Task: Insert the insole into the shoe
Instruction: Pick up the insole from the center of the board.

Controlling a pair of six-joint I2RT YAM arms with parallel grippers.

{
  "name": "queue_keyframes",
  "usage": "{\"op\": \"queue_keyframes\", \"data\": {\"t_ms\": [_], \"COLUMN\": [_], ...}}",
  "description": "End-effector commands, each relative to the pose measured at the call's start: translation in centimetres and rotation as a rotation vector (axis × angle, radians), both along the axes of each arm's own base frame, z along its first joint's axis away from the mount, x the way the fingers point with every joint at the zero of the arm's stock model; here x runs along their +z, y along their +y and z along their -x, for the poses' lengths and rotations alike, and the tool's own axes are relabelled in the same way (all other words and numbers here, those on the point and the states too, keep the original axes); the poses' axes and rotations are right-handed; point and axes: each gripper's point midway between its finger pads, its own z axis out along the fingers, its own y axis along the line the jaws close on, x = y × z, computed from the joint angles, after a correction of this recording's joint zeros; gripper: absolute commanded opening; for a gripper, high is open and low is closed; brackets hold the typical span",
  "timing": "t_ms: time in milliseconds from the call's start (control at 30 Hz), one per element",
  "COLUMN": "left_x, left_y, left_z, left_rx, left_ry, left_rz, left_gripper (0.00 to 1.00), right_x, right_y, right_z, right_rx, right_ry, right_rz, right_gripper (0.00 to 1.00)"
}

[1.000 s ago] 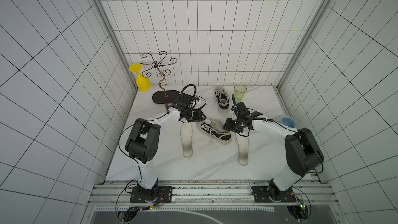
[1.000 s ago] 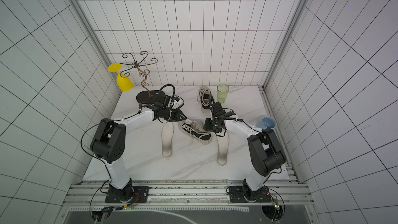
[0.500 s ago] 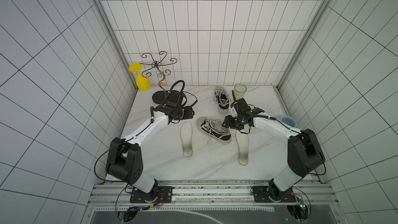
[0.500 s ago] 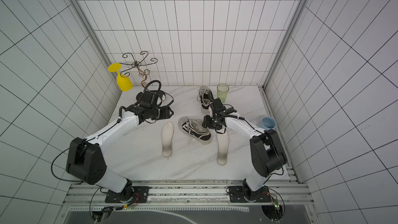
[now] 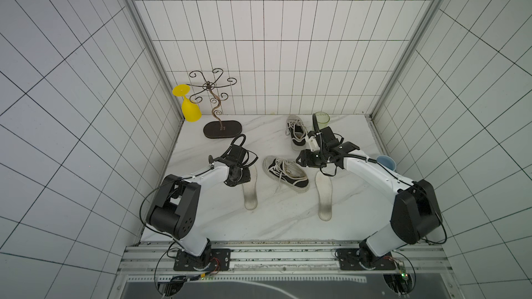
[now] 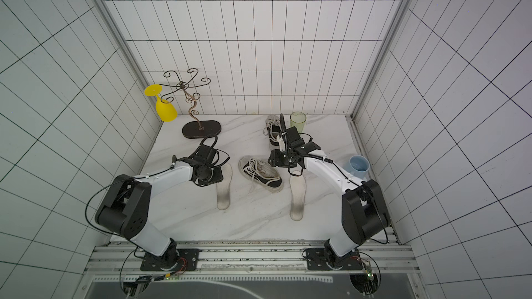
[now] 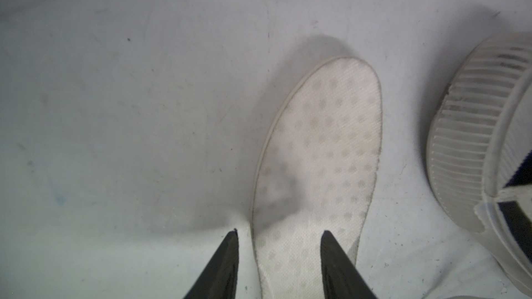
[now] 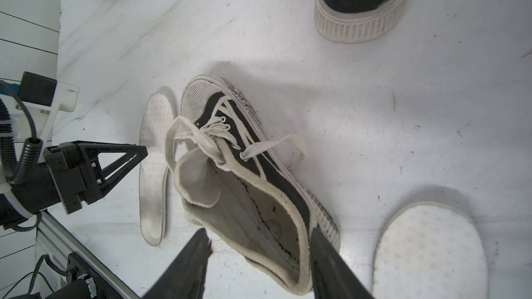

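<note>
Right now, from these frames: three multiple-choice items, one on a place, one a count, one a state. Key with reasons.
1. The yellow glass is:
A. hung on the wire rack
B. inside a drawer
C. on a shelf

2. Loose insoles on the table:
A. one
B. two
C. four

3. The left gripper is:
A. open over an insole
B. shut on a lace
C. shut on a sponge

1 A: in both top views it hangs bowl down from a rack arm.
2 B: one lies on each side of the black shoe.
3 A: the left wrist view shows the fingertips apart, with the insole's edge between them.
</note>
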Motion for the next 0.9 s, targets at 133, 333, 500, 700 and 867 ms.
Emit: {"op": "queue_keyframes", "data": {"t_ms": [133,333,500,700,867], "left_x": [-2.2,-3.4,0.4,7.8,11.3], "left_y": [-0.9,0.6,-0.3,-1.0,-1.6], "left_z": [1.2,2.5,0.4,-1.5,-1.6], "left_rx": [0.054,0.151,0.166,0.215,0.249], "left_ry": [0.011,0.038,-0.059,-0.195,-0.245], "left_rz": [-0.023,-0.095,0.006,0.141,0.236], "left_gripper": [0.33,0.06,0.0,0.0,0.0], "right_x": [5.2,6.0,6.3,7.2,6.7], "right_y": [1.0,0.6,1.1,7.3,12.7], "right_z": [-0.9,-0.7,0.4,3.4,3.6], "right_rx": [0.005,0.007,0.086,0.3,0.348], "right_ry": [-0.108,-0.127,-0.131,-0.119,-0.087], "right_rz": [-0.064,-0.054,-0.056,-0.223,-0.375], "right_gripper": [0.56,0.56,0.57,0.58,0.59]}}
